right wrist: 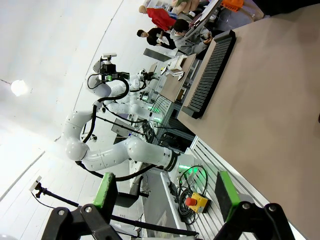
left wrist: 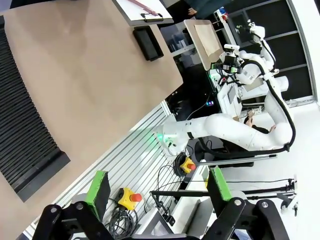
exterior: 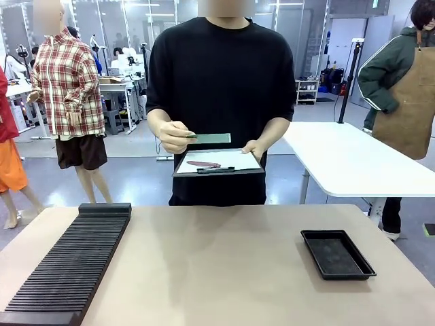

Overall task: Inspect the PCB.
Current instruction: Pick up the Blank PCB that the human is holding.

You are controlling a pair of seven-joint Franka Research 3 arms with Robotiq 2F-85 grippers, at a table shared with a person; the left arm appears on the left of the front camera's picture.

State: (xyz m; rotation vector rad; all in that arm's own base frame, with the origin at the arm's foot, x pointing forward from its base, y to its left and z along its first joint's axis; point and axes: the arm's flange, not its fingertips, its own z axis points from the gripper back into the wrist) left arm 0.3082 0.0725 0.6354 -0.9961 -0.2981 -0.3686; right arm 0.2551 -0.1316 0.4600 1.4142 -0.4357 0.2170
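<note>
A person in a black top stands at the table's far side, holding the thin green PCB [exterior: 209, 138] in one hand, level, above a clipboard [exterior: 219, 162] with white paper carried in the other hand. A pen lies on the clipboard. My left gripper [left wrist: 157, 192] is open with nothing between its green pads, well back from the table's near edge. My right gripper [right wrist: 167, 192] is open and empty too, off the table's side.
A long black slotted rack [exterior: 71, 261] lies along the table's left side. A shallow black tray [exterior: 337, 253] sits at the right. The clipboard's corner [left wrist: 142, 11] and the black tray [left wrist: 148, 43] appear in the left wrist view. The rack [right wrist: 210, 70] appears in the right wrist view.
</note>
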